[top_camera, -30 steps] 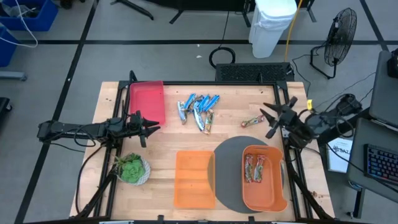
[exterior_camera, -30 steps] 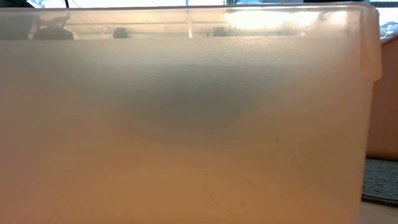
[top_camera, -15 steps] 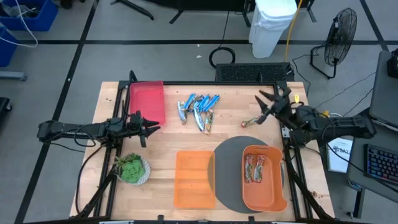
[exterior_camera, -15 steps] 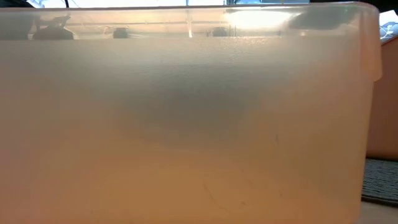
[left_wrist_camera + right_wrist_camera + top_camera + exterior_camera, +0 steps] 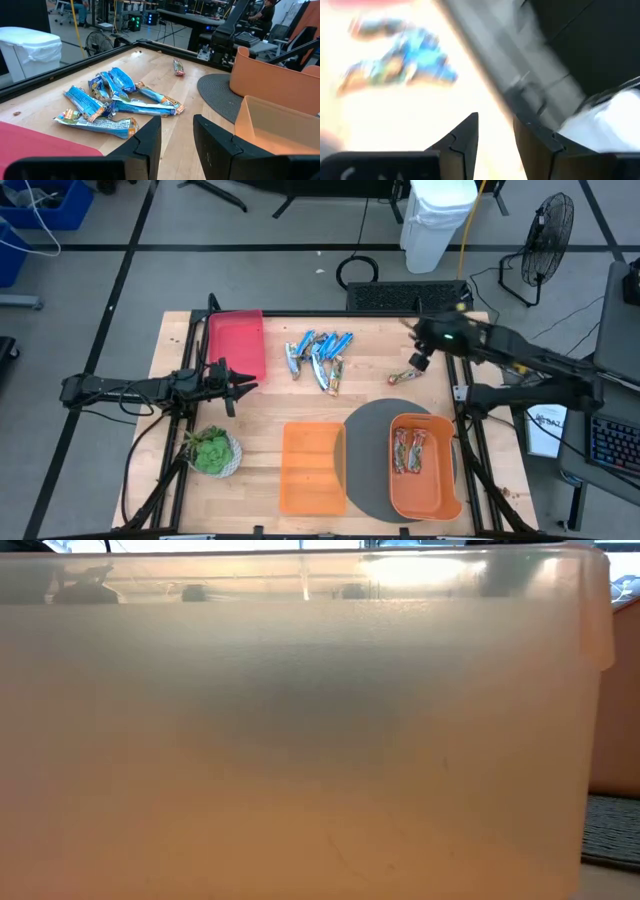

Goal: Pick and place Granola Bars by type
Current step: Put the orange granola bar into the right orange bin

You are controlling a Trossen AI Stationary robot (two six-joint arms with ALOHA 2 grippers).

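A pile of bright blue granola bars [image 5: 318,356] lies on the wooden table near its far edge, and it also shows in the left wrist view as the blue pile [image 5: 107,100]. One reddish-brown bar [image 5: 404,376] lies alone to the pile's right; it is the small bar [image 5: 178,66] in the left wrist view. More reddish bars [image 5: 408,450] lie in the right orange bin. My right gripper [image 5: 413,346] is open, just above and beyond the lone bar. Its wrist view is blurred, with a gap at the gripper [image 5: 495,137]. My left gripper [image 5: 238,380] waits open at the left, also seen as the gripper [image 5: 177,142].
A red bin [image 5: 237,340] stands at the far left, an orange bin [image 5: 312,467] near the middle and a round-cornered orange bin [image 5: 450,470] on a grey mat [image 5: 365,460]. A potted plant [image 5: 210,450] sits near left. The orange bin's wall [image 5: 300,740] fills the low view.
My right gripper has swung from the table's right edge toward the left and the far edge, turning as it went, and now stands by the lone reddish bar. It has stayed open. The bars have not moved.
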